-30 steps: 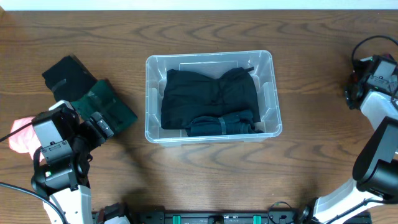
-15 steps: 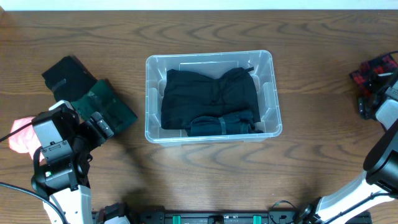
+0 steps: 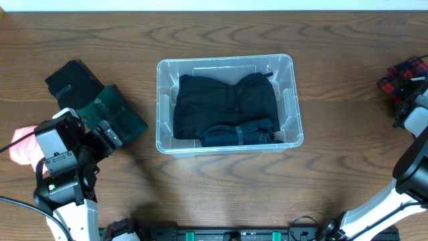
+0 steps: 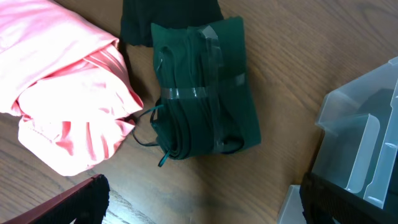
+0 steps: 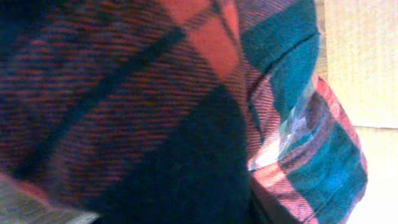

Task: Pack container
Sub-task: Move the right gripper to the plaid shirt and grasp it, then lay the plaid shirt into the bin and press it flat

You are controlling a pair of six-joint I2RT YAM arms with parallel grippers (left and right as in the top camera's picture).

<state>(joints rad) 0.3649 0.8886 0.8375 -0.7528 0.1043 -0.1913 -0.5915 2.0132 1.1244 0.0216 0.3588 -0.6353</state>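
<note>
Hovering left tool (image 4: pixel 202 200) spread near green bundle (image 4: pixel 202 93) | right tool (image 3: pixel 405 98) at plaid cloth (image 5: pixel 155 106), state cannot tell

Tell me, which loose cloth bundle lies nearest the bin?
The dark green one, just left of the bin; the black one, the pink one and the plaid one lie farther off.

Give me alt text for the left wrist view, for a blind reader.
A green folded cloth bound with clear tape lies on the table, beside a pink garment on its left. A black cloth shows at the top, and a corner of the container at right.
</note>
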